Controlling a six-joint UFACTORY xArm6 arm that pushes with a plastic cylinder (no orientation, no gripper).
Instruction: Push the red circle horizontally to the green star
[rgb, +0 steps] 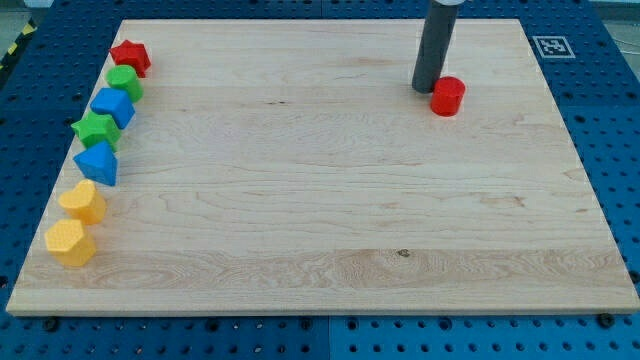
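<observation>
The red circle (448, 96) stands on the wooden board (320, 200) at the view's upper right. My tip (427, 90) rests on the board just left of the red circle, touching or nearly touching it. The green star (96, 129) lies far away at the view's left edge, in a column of blocks, a little lower in the view than the red circle.
The left column holds, from top to bottom, a red block (131, 58), a green block (124, 83), a blue block (113, 106), the green star, a blue block (98, 162), a yellow block (82, 202) and a yellow block (70, 243).
</observation>
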